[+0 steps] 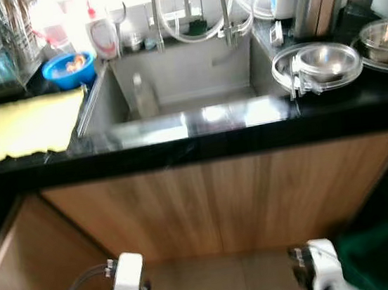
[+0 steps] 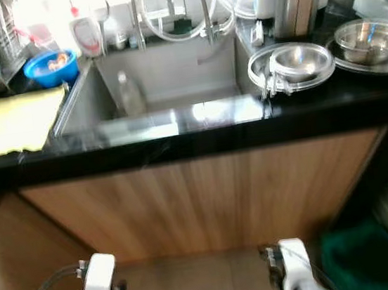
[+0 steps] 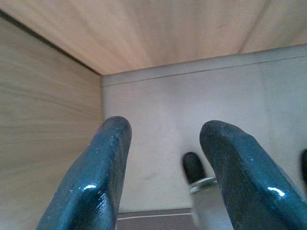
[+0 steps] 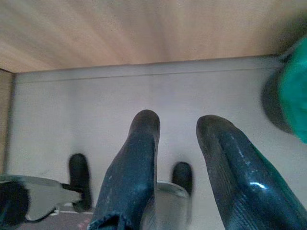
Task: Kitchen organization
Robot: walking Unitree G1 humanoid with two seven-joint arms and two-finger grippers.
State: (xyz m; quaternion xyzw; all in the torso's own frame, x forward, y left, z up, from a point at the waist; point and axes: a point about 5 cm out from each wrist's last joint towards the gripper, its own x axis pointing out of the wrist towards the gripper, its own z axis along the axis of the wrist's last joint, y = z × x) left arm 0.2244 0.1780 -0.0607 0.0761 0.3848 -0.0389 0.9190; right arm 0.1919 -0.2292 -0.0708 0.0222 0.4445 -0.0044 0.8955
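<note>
I face a steel sink (image 1: 192,71) set in a black counter (image 1: 345,109). A clear bottle (image 1: 144,94) stands inside the sink at its left. A yellow cloth (image 1: 29,125) lies on the counter to the left, with a blue bowl (image 1: 69,70) behind it. Two steel bowls (image 1: 325,61) (image 1: 385,40) sit on the right. Both arms hang low before the wooden cabinet front (image 1: 215,199), the left arm (image 1: 123,288) and the right arm (image 1: 322,267). My left gripper (image 3: 165,158) and right gripper (image 4: 180,143) point at the floor, open and holding nothing.
A curved faucet (image 1: 192,11) and a white soap bottle (image 1: 103,36) stand behind the sink. A dish rack (image 1: 3,34) is at the back left. A green bin (image 1: 381,256) stands on the floor at the right, close to my right arm.
</note>
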